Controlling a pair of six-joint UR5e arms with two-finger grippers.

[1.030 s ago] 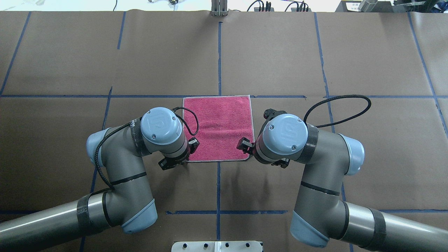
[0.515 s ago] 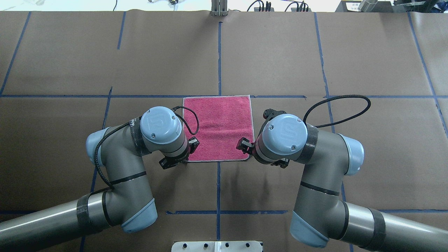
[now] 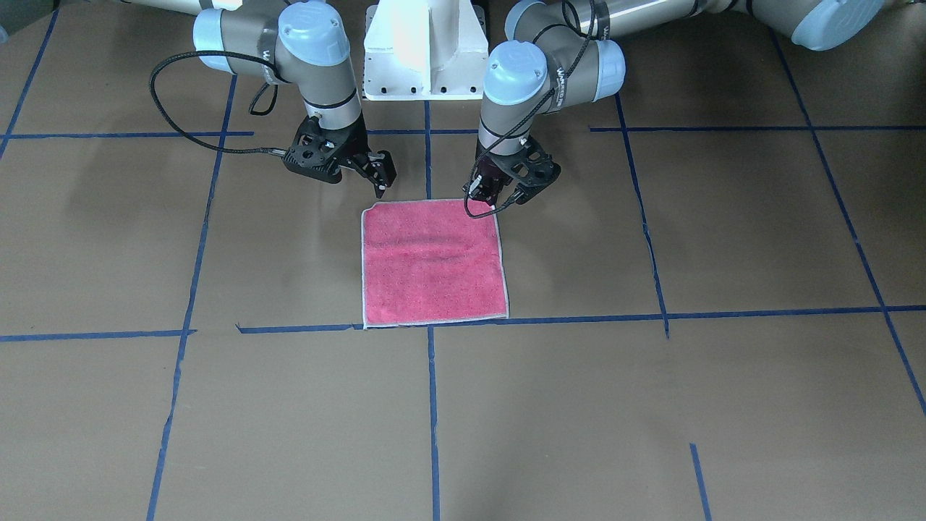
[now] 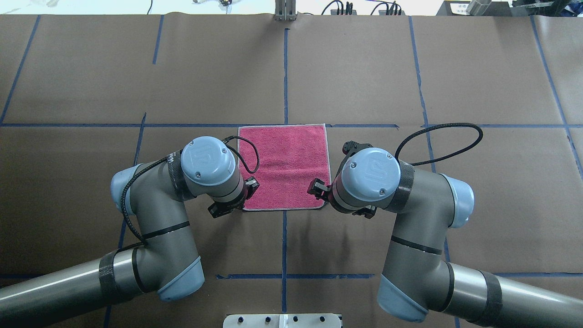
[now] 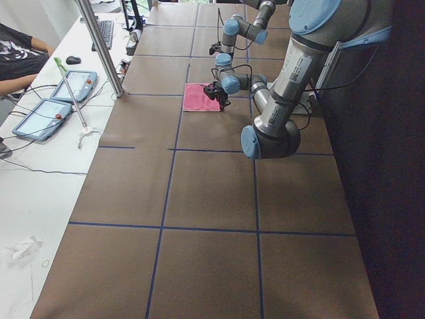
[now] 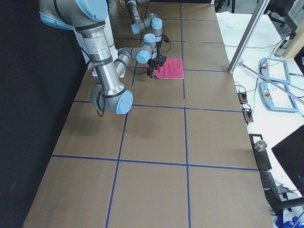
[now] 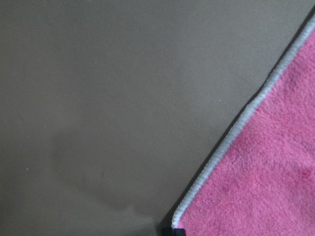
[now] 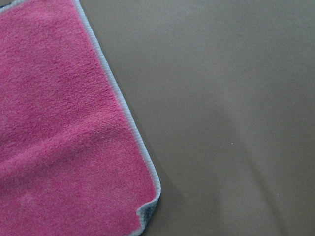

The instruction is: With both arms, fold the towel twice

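The towel (image 3: 432, 268) lies flat on the brown table, pink face up, with a pale stitched border; it also shows in the overhead view (image 4: 287, 159). My left gripper (image 3: 499, 199) hangs over the towel's near left corner, fingers closed, holding nothing. My right gripper (image 3: 380, 187) hangs just over the near right corner and looks open and empty. In the left wrist view the towel's edge (image 7: 231, 142) runs diagonally, with a black tip at the bottom. In the right wrist view the towel's corner (image 8: 145, 216) curls up a little and shows its grey underside.
The white pedestal base (image 3: 423, 51) stands behind the towel between the arms. A black cable loop (image 4: 437, 141) hangs off the right wrist. Blue tape lines cross the brown table cover. Tablets (image 5: 66, 86) and a metal pole (image 5: 99, 46) stand along the far side.
My left arm has shifted slightly left and away from the robot, with its gripper closing in on the towel's corner. The right arm and the towel have not moved.
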